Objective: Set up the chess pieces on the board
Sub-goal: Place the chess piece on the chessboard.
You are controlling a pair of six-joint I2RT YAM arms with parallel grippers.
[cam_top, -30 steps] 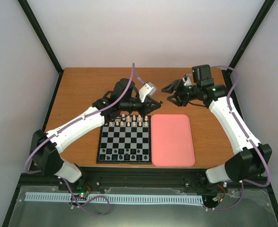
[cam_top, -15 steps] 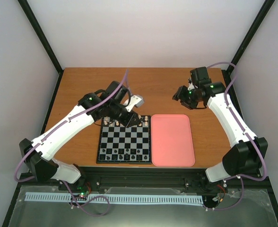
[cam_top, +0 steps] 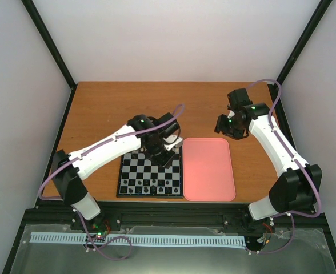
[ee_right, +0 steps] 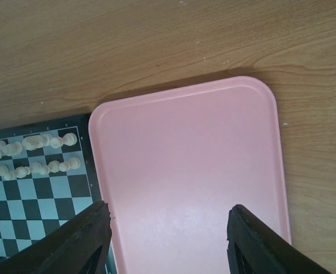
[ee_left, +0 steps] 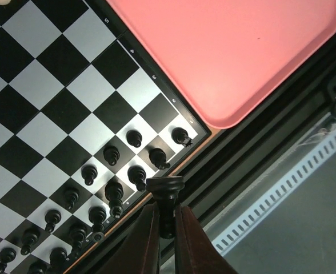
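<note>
Gripping black piece's (ee_left: pixel 166 186) upper part: left hand (ee_left: pixel 167 216)

Not much to read here tbh. The only writing I can spot is on the board (ee_left: pixel 156 79): a row of tiny white marks (ee_left: pixel 132 51) runs along its black rim, on the edge right beside the pink tray (ee_left: pixel 231 51). They look like the usual coordinate characters, one per square, but in the left wrist view they're too small and skewed to make out. No brand, label or number is legible in the other views.
</note>
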